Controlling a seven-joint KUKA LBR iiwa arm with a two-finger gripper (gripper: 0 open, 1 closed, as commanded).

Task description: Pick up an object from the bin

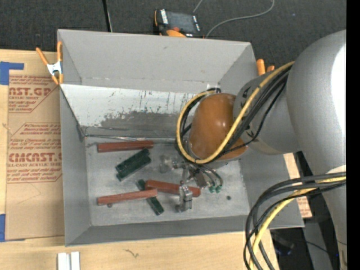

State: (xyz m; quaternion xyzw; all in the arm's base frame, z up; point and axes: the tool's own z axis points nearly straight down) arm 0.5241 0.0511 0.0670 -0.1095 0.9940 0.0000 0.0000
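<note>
Hovering over the right end of a short reddish-brown plastic-looking bar [160, 185], bar stretching leftward; impossible telling whether jaws are apart.

**A robotics lab, by every sign on show**

And here we are, looking down on a test rig, not a home and not a shop. A big silver-grey robot arm [320, 94] crowds in from the right, industrial and heavy-jointed. Bundles of yellow and black cables [281, 207] loop openly around it and over the orange cover [211, 125] at its wrist, with nothing tidied away. Below sits a plain grey metal bin [152, 55], its sloped wall scuffed and scratched. Inside are only odd practice pieces: reddish-brown sticks [124, 146] and dark green pieces [133, 165]. Beyond the rim, a black-and-orange device [177, 22] lies on the dark floor [45, 10].
</note>
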